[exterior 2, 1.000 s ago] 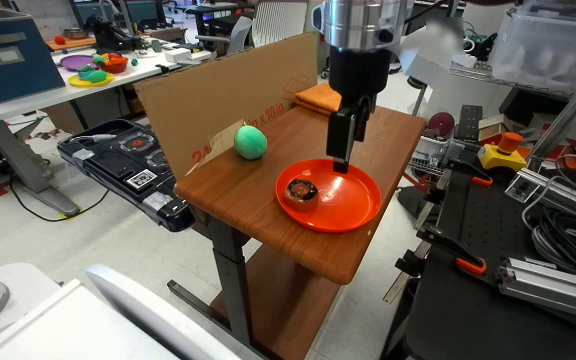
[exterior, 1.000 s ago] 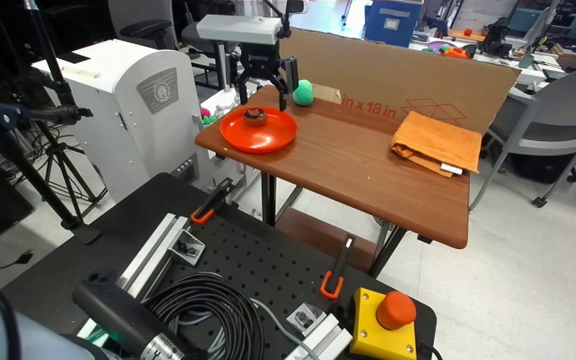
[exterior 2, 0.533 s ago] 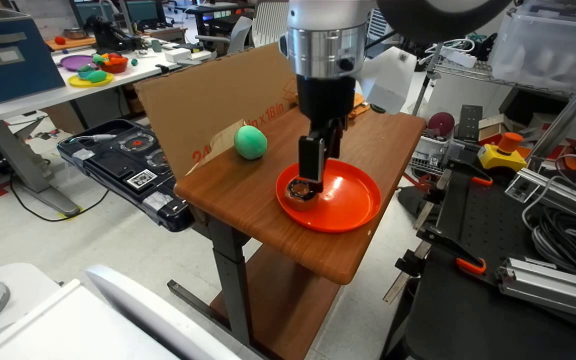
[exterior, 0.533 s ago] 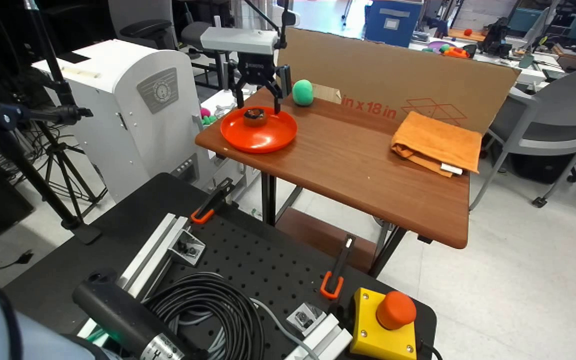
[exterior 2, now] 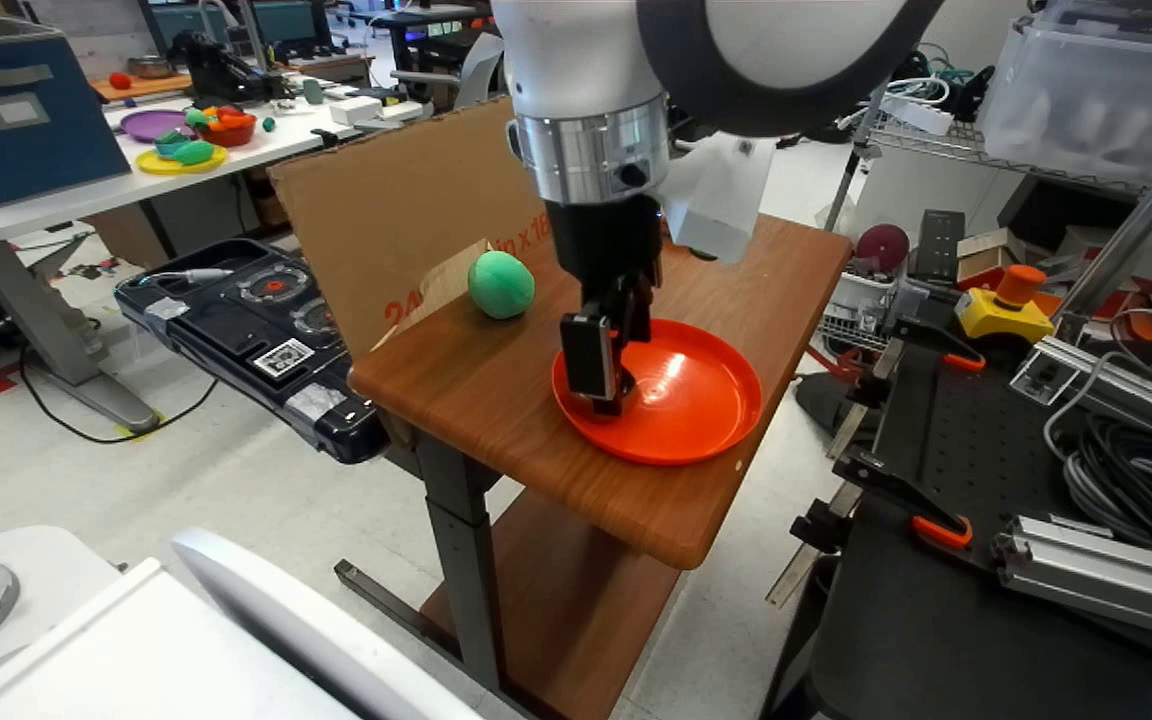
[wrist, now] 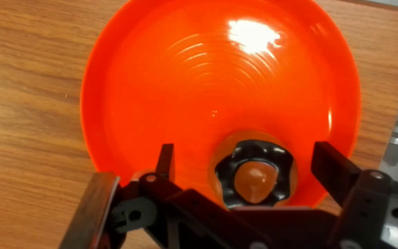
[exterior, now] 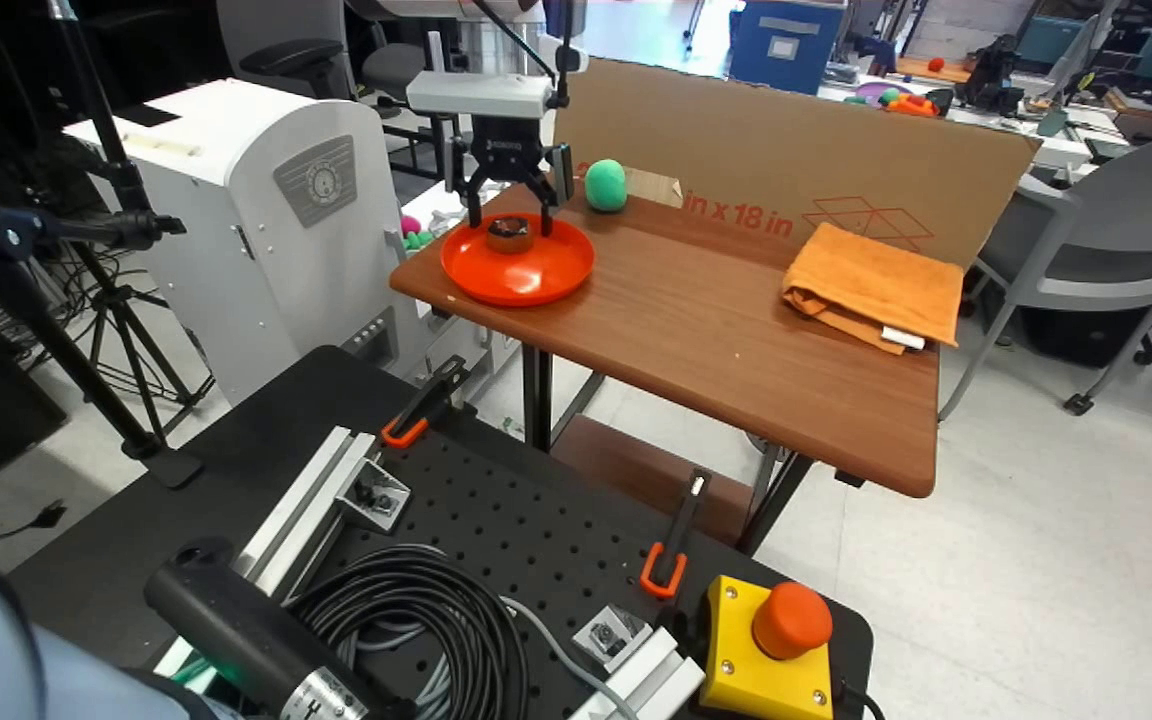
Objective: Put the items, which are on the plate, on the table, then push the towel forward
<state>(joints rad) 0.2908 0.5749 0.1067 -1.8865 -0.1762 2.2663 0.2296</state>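
Standing with jaws spread, the gripper [wrist: 244,154] flanks the orange-brown lump [wrist: 255,180] on the plate [wrist: 143,93], clearance showing either side in the wrist view; the green ball [exterior: 606,187] rests on the table [exterior: 706,320].

The cardboard sheet [exterior: 796,135] carries the red print [exterior: 739,216] "in x 18 in" and, in an exterior view, also the number "24" [exterior 2: 402,310], while a QR code [exterior 2: 283,358] stands on the black case [exterior 2: 221,325].
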